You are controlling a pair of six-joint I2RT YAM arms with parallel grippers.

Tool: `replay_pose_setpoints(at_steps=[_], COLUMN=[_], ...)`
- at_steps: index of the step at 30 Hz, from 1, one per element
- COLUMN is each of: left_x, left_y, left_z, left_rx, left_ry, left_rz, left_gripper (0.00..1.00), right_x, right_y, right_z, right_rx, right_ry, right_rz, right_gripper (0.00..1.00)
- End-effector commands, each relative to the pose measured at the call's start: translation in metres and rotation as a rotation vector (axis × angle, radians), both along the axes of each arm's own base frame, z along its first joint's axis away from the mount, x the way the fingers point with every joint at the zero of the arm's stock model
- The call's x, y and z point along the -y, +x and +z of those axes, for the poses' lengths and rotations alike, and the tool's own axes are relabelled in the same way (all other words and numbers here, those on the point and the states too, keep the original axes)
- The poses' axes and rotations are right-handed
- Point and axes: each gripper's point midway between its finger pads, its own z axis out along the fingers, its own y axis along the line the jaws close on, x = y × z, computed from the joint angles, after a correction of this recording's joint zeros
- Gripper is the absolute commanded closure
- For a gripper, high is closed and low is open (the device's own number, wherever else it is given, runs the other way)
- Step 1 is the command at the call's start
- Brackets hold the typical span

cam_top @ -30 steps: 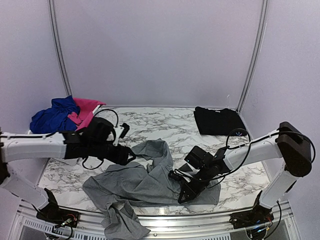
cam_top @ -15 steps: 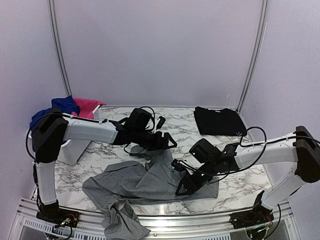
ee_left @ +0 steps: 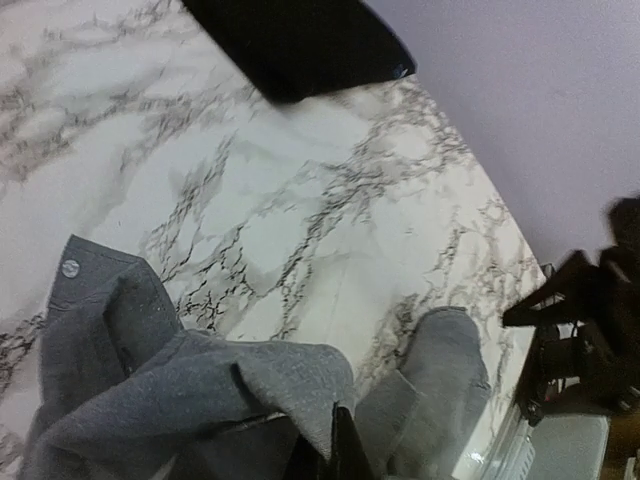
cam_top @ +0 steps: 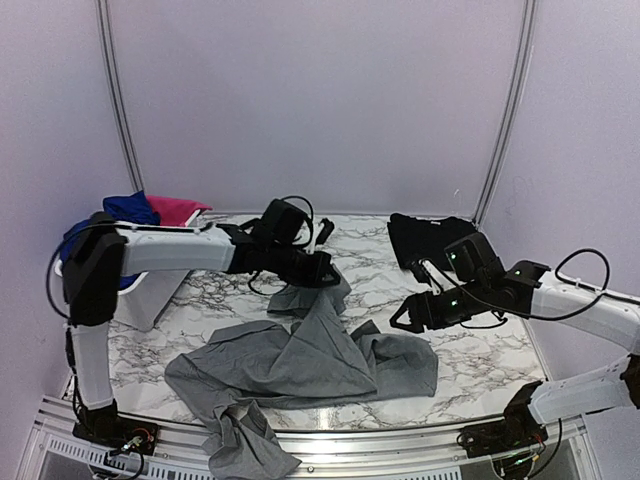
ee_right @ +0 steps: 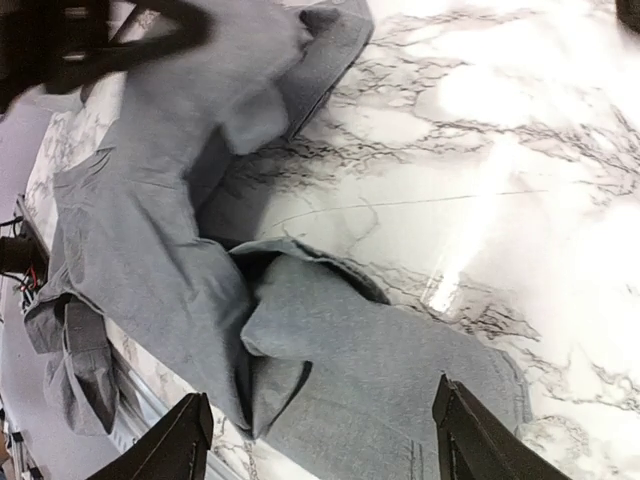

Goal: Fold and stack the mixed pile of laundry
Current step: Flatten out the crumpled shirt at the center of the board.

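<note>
OK, our left tool [cam_top: 322,272] is clenched on the grey shirt [cam_top: 300,360], one fold held up off the surface [cam_top: 480,352]. Our right tool [cam_top: 402,313] hangs released near it.

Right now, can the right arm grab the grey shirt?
Probably yes. The right gripper hangs open and empty just above the near edge of the grey shirt, with nothing in between. The left gripper holds the shirt's far part, out of the way.
</note>
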Motion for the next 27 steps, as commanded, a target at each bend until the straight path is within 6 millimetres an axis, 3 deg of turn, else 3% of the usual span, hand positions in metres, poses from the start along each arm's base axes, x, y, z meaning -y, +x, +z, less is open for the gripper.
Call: replay_pose_setpoints(at_steps=[1, 3, 8, 13, 17, 20, 24, 27], left_x=[-0.033, -0.052, -0.095, -0.137, -0.177, -0.192, -0.199, -0.202], left_y=[-0.027, -0.043, -0.075, -0.080, -0.065, -0.054, -0.034, -0.018], left_z=[0.127, 0.143, 0.146, 0.155, 0.162, 0.161, 0.164, 0.184], left_rx=[0.343, 0.425, 0.478, 0.525, 0.599, 0.618, 0.618, 0.623], left_ry=[-0.089, -0.080, -0.021, 0.057, 0.140, 0.188, 0.222, 0.198], left_rz=[-0.108, -0.145, -0.167, -0.054, 0.136, 0.217, 0.284, 0.331], left_gripper=[1.00, 1.00, 1.00, 1.00, 1.00, 1.00, 1.00, 1.00], right_x=[0.007, 0.004, 0.006, 0.005, 0.000, -0.009, -0.021, -0.029], right_y=[0.016, 0.019, 0.026, 0.016, 0.000, -0.001, 0.024, 0.050], right_z=[-0.004, -0.012, -0.042, -0.066, -0.085, -0.088, -0.071, -0.049], right_rx=[0.014, -0.001, -0.040, -0.100, -0.174, -0.201, -0.150, -0.089], right_ry=[-0.043, -0.055, -0.132, -0.126, -0.099, -0.070, -0.093, -0.108], right_rz=[-0.014, 0.004, 0.038, 0.086, 0.145, 0.182, 0.219, 0.218], right_gripper=[0.27, 0.26, 0.17, 0.15, 0.29, 0.44, 0.76, 1.00])
